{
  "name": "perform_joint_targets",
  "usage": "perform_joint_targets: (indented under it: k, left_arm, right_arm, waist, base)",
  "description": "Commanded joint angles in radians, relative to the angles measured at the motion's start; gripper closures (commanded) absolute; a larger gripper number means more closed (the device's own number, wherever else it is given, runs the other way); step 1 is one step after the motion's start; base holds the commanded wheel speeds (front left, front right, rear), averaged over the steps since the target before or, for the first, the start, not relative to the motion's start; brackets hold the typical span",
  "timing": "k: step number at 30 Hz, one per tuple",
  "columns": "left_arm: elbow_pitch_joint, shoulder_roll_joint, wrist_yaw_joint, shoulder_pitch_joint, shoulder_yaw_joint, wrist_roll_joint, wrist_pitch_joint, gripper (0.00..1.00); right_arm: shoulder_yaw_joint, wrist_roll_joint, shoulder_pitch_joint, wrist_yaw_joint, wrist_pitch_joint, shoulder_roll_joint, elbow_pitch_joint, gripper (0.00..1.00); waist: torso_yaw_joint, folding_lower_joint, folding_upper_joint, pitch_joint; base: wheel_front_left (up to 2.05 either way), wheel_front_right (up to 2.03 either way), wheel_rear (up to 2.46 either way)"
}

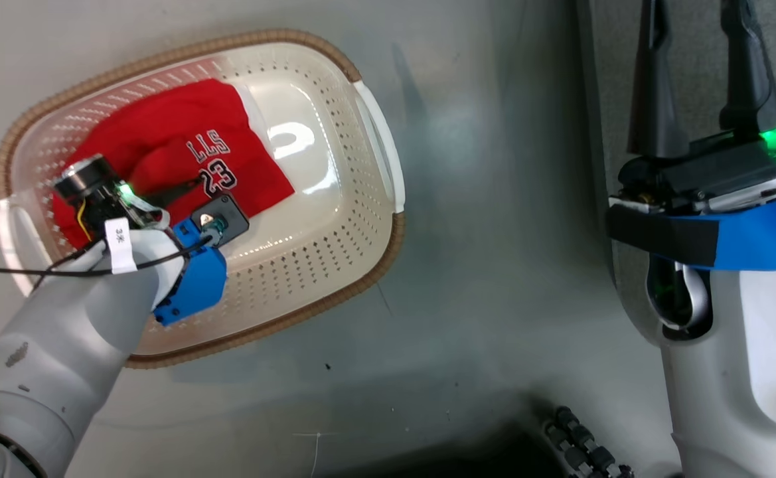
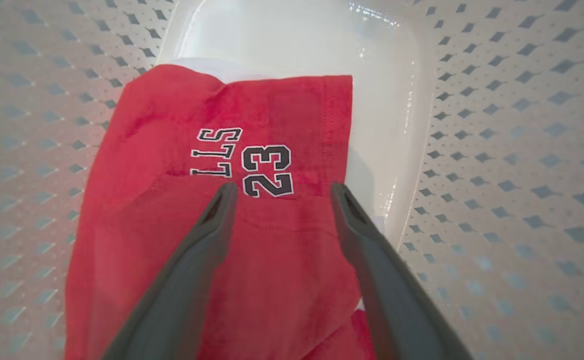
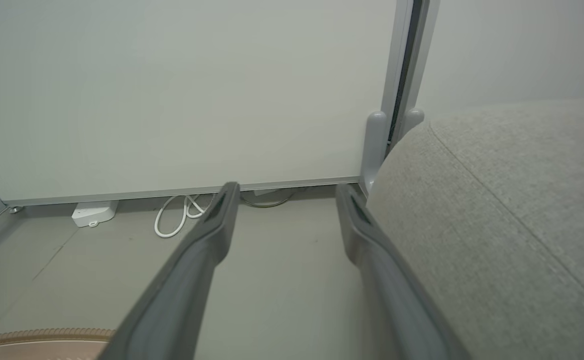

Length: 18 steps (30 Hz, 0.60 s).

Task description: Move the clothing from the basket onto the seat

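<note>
Seat (image 3: 496,225): big grey upholstered block on the robot's right, rounded edge, nothing red on it in the part shown. Floor (image 1: 494,265): a bare grey strip lies between seat and basket, so the two are apart.

Basket (image 1: 321,232): sits on the floor on the robot's left, long axis slanting from lower left to upper right in the head view. The right half of its bottom is bare.

Clothing (image 1: 162,139): all of it is in the basket, bunched into the left half and lapping up the left wall. Top piece is red with white trim and lies fairly flat. In the left wrist view its long axis runs up that picture, in line with the fingers' reach. The printed number 23 (image 2: 267,171) is just past the tips.

Left fingers (image 2: 197,260): spread wide, holding nothing, pointing down into the basket. Red fabric lies under and between both, and it is wider than the gap between the tips. Can't tell whether the tips touch the cloth or hover just above it.

Right fingers (image 3: 192,260): also spread wide with nothing in them, hanging beside the seat edge, well apart from the basket and aimed at the floor and a pale panel (image 3: 172,90).

Judgement: the left arm is clearly the nearer one and the cloth is straight ahead of its tips, so the next move looks like a short push down and a pinch. No garment has been moved yet. The carry would go to the robot's right, over the floor strip. Risk: a flat single layer may slip out of the pinch, or only the top piece may lift.
</note>
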Motion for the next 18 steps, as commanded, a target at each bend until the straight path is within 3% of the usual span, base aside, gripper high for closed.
perform_joint_targets:
  k: [1, 18]
  left_arm:
    - [0.008, 0.010, 0.001, -0.026, -0.006, 0.017, 0.017, 0.00]
    - [0.043, 0.036, 0.001, -0.108, -0.007, 0.088, 0.153, 0.00]
  right_arm:
    - [0.001, -0.008, -0.027, 0.000, 0.000, 0.002, -0.011, 0.00]
    - [-0.022, -0.009, -0.029, 0.000, 0.000, 0.001, -0.081, 0.00]
  waist:
    - [-0.013, -0.0001, 0.0000, 0.043]
    - [-0.037, -0.0001, 0.0000, 0.172]
  base:
    - [0.00, 0.00, 0.00]
    - [0.00, 0.00, 0.00]
